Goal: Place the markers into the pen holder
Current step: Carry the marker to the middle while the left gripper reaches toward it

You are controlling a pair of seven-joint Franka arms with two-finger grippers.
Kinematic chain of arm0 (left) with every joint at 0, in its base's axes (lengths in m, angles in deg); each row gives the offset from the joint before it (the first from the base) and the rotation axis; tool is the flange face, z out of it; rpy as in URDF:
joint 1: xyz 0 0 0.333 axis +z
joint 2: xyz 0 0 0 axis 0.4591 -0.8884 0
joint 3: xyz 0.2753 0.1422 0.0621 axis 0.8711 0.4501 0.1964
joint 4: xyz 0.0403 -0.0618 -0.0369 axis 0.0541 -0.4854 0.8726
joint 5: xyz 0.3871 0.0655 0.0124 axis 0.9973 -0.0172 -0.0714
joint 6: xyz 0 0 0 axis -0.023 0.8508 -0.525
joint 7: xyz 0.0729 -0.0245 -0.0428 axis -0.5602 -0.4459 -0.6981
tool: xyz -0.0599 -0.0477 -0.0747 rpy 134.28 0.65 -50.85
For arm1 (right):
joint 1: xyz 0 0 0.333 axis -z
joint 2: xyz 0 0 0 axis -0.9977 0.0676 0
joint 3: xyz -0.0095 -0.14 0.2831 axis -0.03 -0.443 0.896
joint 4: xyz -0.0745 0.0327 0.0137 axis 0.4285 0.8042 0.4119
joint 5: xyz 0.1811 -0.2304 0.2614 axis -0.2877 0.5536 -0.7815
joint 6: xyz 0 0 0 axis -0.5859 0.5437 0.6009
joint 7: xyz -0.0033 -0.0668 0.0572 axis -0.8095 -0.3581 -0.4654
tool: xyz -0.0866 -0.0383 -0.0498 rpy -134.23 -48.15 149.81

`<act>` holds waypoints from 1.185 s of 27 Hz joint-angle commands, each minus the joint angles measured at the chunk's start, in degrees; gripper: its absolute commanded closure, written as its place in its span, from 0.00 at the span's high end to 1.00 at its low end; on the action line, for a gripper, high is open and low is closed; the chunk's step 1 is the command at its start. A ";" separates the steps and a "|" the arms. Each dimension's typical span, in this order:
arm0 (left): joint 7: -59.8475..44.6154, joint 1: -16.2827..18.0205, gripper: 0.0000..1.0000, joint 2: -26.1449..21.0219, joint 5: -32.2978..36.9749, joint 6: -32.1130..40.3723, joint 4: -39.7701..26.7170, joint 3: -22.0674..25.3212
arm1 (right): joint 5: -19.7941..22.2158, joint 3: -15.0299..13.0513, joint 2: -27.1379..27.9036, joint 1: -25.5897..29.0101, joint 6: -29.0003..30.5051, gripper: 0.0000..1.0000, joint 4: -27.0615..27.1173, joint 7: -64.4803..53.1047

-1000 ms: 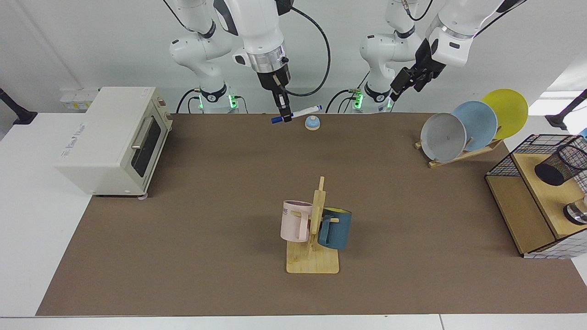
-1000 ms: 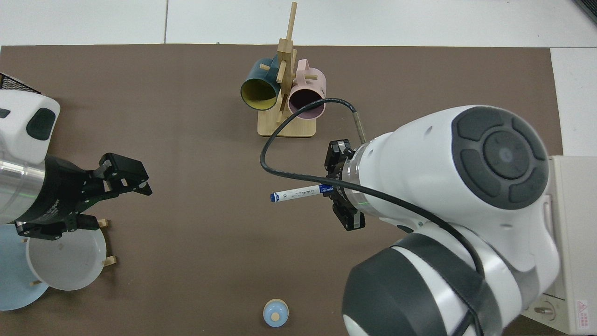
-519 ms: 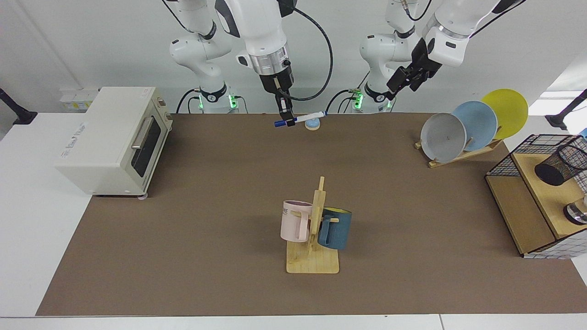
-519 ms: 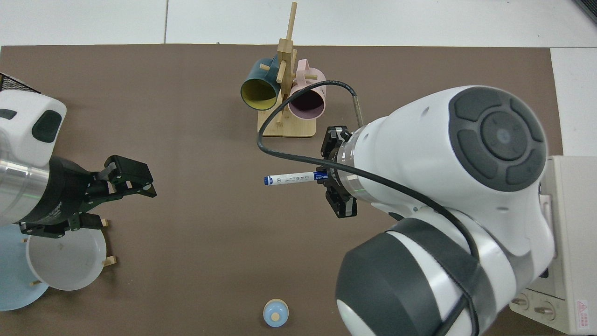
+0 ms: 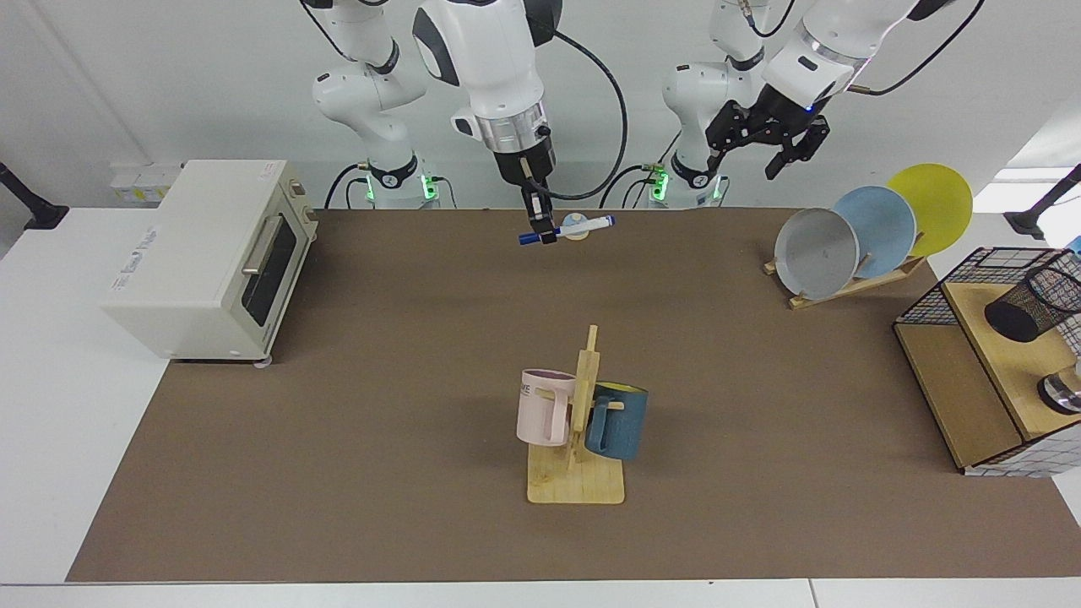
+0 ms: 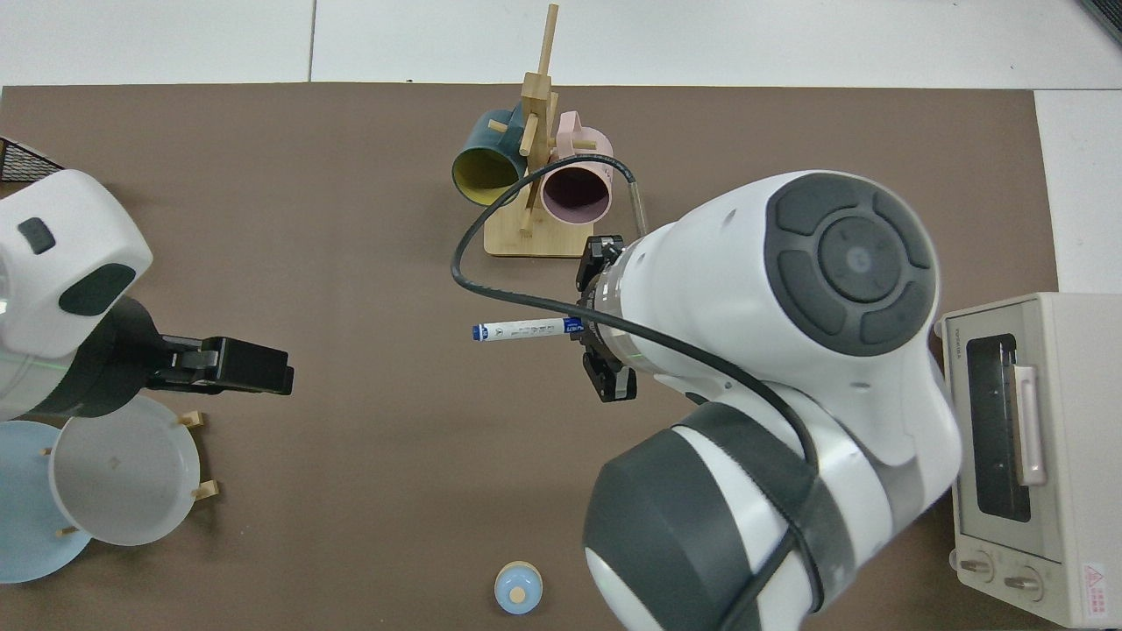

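The right gripper (image 5: 545, 234) was clenched on the marker (image 5: 567, 230) near its capped end, holding it clear above the brown mat (image 5: 422, 380) at about 12 o'clock of the mat in the facing view, in front of a small blue bell (image 5: 575, 222). The marker's long axis lay close to horizontal. In the facing view it ran from 8 o'clock to 2 o'clock, with the free end raised slightly. In the top view the marker (image 6: 521, 330) pointed to 9 o'clock, away from the right gripper (image 6: 580, 329).

The left gripper (image 5: 767, 143) hung high over the 1 o'clock corner of the mat with its fingers spread and nothing between them. In the top view the left gripper (image 6: 254, 377) sat at 9 o'clock, just above the grey plate (image 6: 123, 482).

The pen holder (image 5: 1032, 302) lay tilted on its side on a wooden shelf (image 5: 963, 380) inside a black wire basket (image 5: 929, 304) at 3 o'clock, well apart from the marker.

The mat covered a white table (image 5: 51, 380). A mug tree (image 5: 578, 439) with a pink mug (image 5: 542, 407) and a blue mug (image 5: 618, 420) stood at 6 o'clock of centre. A toaster oven (image 5: 211, 253) stood at 9 o'clock, partly off the mat. A rack of grey, blue and yellow plates (image 5: 874, 228) stood at 2 o'clock. A white wall (image 5: 169, 76) closed the scene behind the arm bases.
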 commanded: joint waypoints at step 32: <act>49.81 -11.98 0.96 -1.18 -0.76 -19.48 -5.46 -1.39 | 2.06 0.16 1.07 -3.01 4.57 0.00 0.52 2.84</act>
